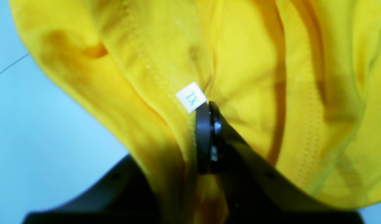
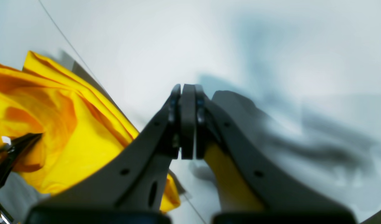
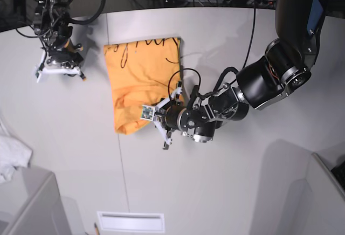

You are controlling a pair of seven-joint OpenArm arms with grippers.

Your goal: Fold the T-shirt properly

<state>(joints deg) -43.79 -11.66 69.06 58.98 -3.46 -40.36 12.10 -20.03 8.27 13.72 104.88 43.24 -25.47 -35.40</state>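
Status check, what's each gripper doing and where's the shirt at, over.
Left gripper shut on the T-shirt beside its size tag. Right gripper shut, empty, off to the side. T-shirt partly folded on the table. Nothing in the way.

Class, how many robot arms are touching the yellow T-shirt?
1. The left gripper pinches the T-shirt at its near edge, beside the size tag. The right gripper hovers apart above the table.

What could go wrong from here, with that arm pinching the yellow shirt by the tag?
1. The left gripper pinches only a thin bunch of the T-shirt beside the size tag, so the cloth could slip out.
2. The fabric there is already bunched and creased; pulling may drag the folded layers askew.
3. The right gripper is shut and away from the shirt, so nothing pins it down.
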